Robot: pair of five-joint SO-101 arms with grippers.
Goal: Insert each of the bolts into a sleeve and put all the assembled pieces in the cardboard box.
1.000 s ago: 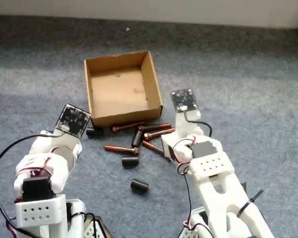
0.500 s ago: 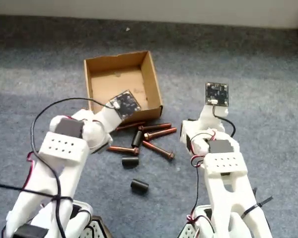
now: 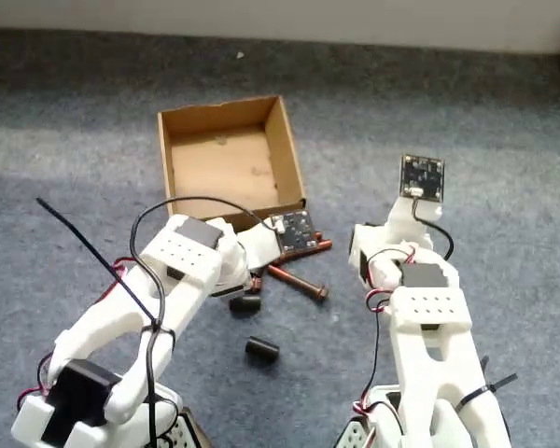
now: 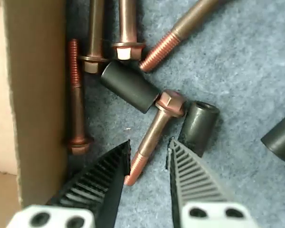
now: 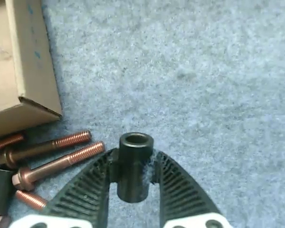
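Several copper bolts [image 4: 154, 130] and black sleeves [image 4: 130, 85] lie on the grey carpet beside the cardboard box [image 3: 229, 163]. My left gripper [image 4: 147, 159] is low over the pile and open, its fingers either side of one bolt's threaded end. A second sleeve [image 4: 198, 126] lies by that bolt's head. My right gripper [image 5: 133, 164] is shut on a black sleeve [image 5: 133, 166], held above bare carpet to the right of the pile. In the high view the left arm [image 3: 182, 266] covers most of the bolts, with one bolt [image 3: 299, 280] in full view and parts of others showing.
Two loose sleeves [image 3: 245, 302] [image 3: 261, 351] lie on the carpet in front of the pile. The box wall [image 4: 38, 95] stands close beside the left gripper. Bolts [image 5: 57, 156] lie beside the box corner [image 5: 23, 80] in the right wrist view. Open carpet [image 3: 504, 187] stretches to the right.
The left arm swung from the left side to over the bolt pile. The right arm drew back to the right, away from the bolts.
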